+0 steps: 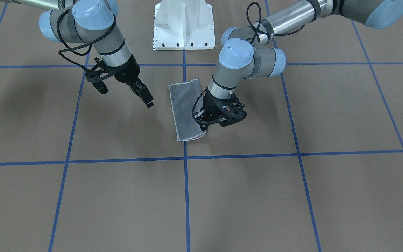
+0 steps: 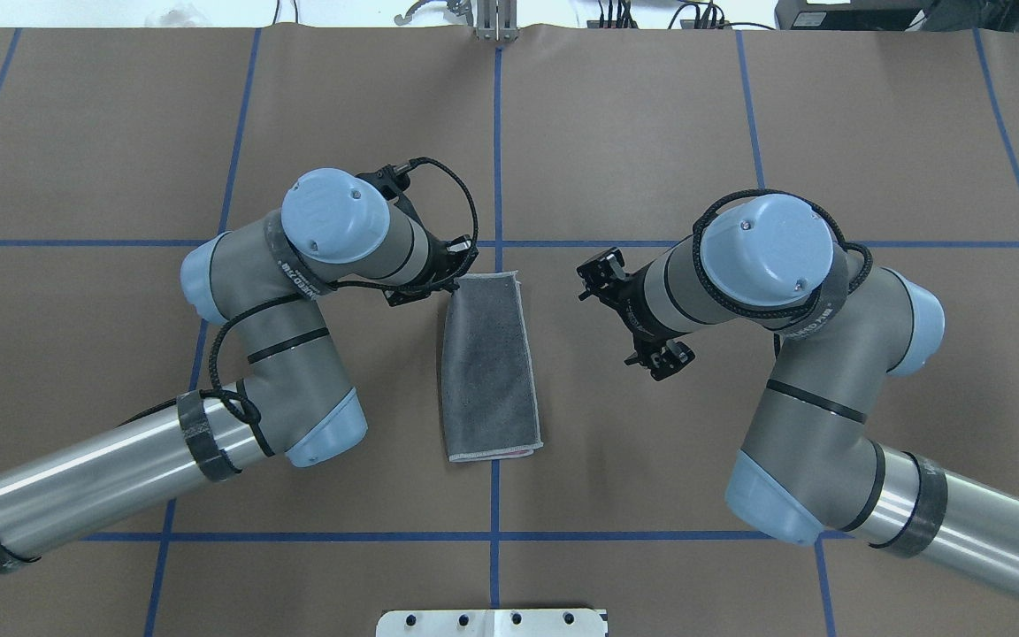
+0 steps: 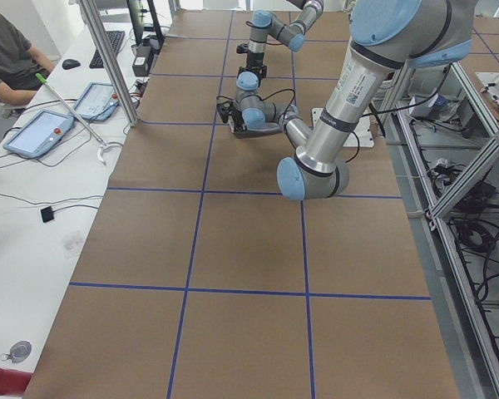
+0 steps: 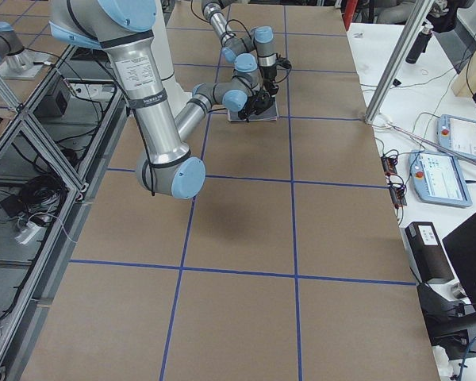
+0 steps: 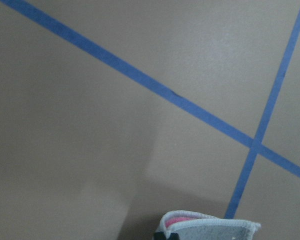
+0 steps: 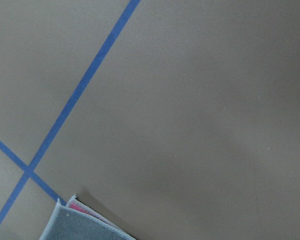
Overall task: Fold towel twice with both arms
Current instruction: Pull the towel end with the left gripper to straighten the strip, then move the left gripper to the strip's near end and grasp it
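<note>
The towel is seen lying on the table with one far corner lifted, folded once into a long strip, grey face up, with pink showing only at the hem. The left hand is set low at one corner of the short end farthest from the robot; it is clamped there. The right hand is held above the table, fingers apart, clear of the towel. For the second fold, the opposite corner of that same end is best taken by the right hand, both layers caught together, and the end carried low and level to the near hem so that the edges are matched.
</note>
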Motion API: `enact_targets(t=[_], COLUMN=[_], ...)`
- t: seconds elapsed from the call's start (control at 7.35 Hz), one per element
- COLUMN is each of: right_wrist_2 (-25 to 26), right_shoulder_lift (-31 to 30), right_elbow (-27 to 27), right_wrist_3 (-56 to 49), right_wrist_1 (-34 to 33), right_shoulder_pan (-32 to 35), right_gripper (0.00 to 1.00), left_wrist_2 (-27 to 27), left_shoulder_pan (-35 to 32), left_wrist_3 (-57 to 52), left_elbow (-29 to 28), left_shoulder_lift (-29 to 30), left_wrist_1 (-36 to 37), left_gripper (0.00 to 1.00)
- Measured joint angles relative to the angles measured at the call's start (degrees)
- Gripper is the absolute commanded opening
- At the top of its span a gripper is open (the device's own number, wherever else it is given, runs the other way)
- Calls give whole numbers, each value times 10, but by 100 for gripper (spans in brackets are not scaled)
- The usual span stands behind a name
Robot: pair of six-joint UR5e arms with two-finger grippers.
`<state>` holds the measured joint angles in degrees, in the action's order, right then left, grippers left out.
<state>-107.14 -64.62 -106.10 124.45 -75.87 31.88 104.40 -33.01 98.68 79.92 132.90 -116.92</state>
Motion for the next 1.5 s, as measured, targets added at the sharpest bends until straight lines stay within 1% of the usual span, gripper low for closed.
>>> enact_targets(t=[0.14,0.27,0.41,0.54,0.68,0.82,0.95,1.09,1.23,1.36,1.5], right_wrist_2=[0,0,0,0,0,0,0,-1,-2,-2,-1], right_shoulder_lift=[-1,-1,-2,-2,-3,-4,-5,-5,-5,-7,-8], right_elbow=[0,0,-1,-2,-3,-3,-3,-4,-4,-4,-4], right_wrist_3=[0,-1,-1,0,0,0,0,0,-1,-1,-1], right_wrist_1=[0,0,0,0,0,0,0,0,0,0,1], right_shoulder_pan=[1,2,4,6,10,14,18,23,28,30,31], right_gripper=[100,100,100,100,100,100,100,100,100,100,100], left_wrist_2=[0,0,1,4,13,25,31,33,33,31,29], left_shoulder_pan=[-7,-14,-21,-26,-29,-30,-29,-26,-17,0,18], left_wrist_3=[-1,-1,-2,-2,-2,1,10,25,43,63,80], left_elbow=[-28,-43,-47,-45,-35,-18,9,45,80,103,114], left_shoulder_lift=[21,31,36,37,36,28,7,-25,-56,-79,-90], left_wrist_1=[-10,-15,-17,-18,-17,-15,-13,-11,-10,-10,-10], left_gripper=[55,86,90,89,87,83,82,78,69,64,60])
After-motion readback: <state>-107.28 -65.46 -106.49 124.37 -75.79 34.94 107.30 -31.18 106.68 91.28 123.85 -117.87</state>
